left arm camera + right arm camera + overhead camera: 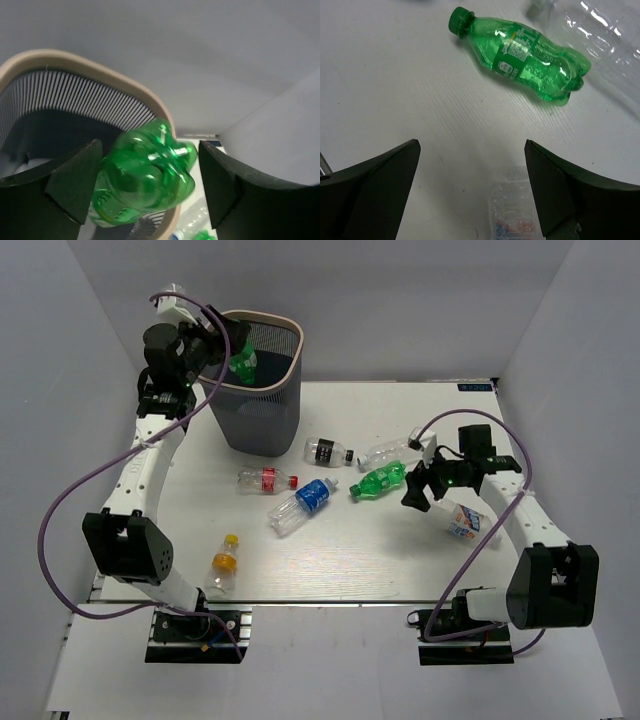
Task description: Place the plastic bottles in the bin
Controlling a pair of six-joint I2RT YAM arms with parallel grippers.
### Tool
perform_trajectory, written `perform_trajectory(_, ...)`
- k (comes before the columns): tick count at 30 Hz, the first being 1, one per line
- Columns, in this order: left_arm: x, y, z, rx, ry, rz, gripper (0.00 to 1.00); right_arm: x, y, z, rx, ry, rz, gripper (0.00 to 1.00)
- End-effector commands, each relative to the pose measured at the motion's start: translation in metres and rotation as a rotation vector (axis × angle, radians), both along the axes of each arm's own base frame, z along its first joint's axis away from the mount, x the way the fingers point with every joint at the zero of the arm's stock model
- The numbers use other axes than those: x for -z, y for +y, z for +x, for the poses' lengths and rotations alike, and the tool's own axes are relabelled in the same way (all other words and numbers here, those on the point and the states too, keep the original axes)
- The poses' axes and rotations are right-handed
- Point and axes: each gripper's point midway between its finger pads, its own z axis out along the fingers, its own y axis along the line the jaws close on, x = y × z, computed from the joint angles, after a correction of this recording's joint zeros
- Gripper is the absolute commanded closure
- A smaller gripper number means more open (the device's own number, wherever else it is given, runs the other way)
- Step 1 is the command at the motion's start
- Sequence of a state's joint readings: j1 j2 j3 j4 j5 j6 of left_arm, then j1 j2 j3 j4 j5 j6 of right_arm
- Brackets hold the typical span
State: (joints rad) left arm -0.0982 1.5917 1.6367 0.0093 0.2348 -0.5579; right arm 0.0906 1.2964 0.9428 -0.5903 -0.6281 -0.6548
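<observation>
My left gripper (232,345) is high over the bin (262,400), a dark mesh basket with a beige rim (100,70). A green bottle (243,362) sits between its spread fingers over the bin's mouth; in the left wrist view the bottle (145,175) is blurred, with a gap to the right finger (220,185). My right gripper (418,495) is open and empty, low over the table. Another green bottle (525,60) lies just ahead of it, and a clear bottle with a red and blue label (515,210) lies below it.
Loose on the table lie a black-label bottle (329,451), a clear bottle (390,451), a red-label bottle (266,479), a blue-label bottle (303,504) and a yellow-capped bottle (224,565) near the left front. White walls enclose the table.
</observation>
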Motion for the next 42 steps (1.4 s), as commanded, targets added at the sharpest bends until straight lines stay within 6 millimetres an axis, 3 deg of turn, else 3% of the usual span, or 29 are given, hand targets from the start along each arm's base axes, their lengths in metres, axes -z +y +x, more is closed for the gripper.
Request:
perform_trajectory(1,0.027,0.014,-0.007,-0.052,0.104,0.084,0.09,-0.013,0.016,0.004,-0.189,-0.101,0.019,0.1)
perform_trajectory(4,0.027,0.021,-0.024,-0.063,0.124,0.182,0.01,-0.004,0.019,0.003,-0.375,-0.252,-0.049,0.1)
perform_trajectory(5,0.02,0.013,-0.032,-0.056,0.113,0.217,0.01,0.001,0.018,0.003,-0.412,-0.288,-0.073,0.1)
perform_trajectory(6,0.018,0.018,-0.038,-0.072,0.114,0.249,0.01,0.0,0.019,0.01,-0.517,-0.409,-0.125,0.1)
perform_trajectory(9,0.007,0.025,-0.081,-0.072,0.096,0.294,0.01,0.003,0.019,0.018,-0.644,-0.53,-0.195,0.1)
perform_trajectory(10,0.01,0.026,-0.103,-0.059,0.114,0.308,0.01,0.008,0.019,0.024,-0.653,-0.53,-0.207,0.1)
perform_trajectory(12,0.02,0.023,-0.125,-0.021,0.14,0.31,0.01,0.003,0.024,0.034,-0.672,-0.571,-0.218,0.1)
perform_trajectory(15,0.058,0.015,-0.161,0.058,0.244,0.287,0.01,0.014,0.032,0.043,-0.728,-0.573,-0.227,0.1)
perform_trajectory(17,0.102,0.007,-0.181,0.109,0.382,0.251,0.01,0.022,0.037,0.049,-0.765,-0.587,-0.258,0.1)
perform_trajectory(21,0.185,0.021,-0.219,0.058,0.695,0.237,0.01,0.035,0.047,0.063,-0.788,-0.588,-0.285,0.1)
perform_trajectory(24,0.223,0.028,-0.239,0.028,0.837,0.239,0.01,0.042,0.054,0.075,-0.784,-0.595,-0.308,0.1)
perform_trajectory(29,0.252,0.036,-0.25,-0.008,0.926,0.258,0.01,0.05,0.063,0.087,-0.793,-0.62,-0.354,0.1)
perform_trajectory(34,0.296,0.043,-0.262,-0.033,1.089,0.289,0.01,0.077,0.065,0.093,-0.833,-0.552,-0.409,0.11)
perform_trajectory(35,0.299,0.042,-0.264,-0.022,1.1,0.286,0.01,0.078,0.066,0.096,-0.846,-0.551,-0.422,0.14)
perform_trajectory(36,0.301,0.041,-0.264,-0.021,1.109,0.287,0.01,0.095,0.064,0.091,-0.876,-0.479,-0.426,0.23)
perform_trajectory(39,0.303,0.042,-0.267,-0.015,1.118,0.298,0.01,0.103,0.063,0.088,-0.904,-0.421,-0.431,0.41)
perform_trajectory(40,0.309,0.043,-0.269,-0.007,1.136,0.314,0.01,0.104,0.064,0.087,-0.909,-0.413,-0.429,0.51)
perform_trajectory(42,0.315,0.042,-0.274,0.013,1.174,0.322,0.01,0.108,0.06,0.082,-0.925,-0.381,-0.427,0.59)
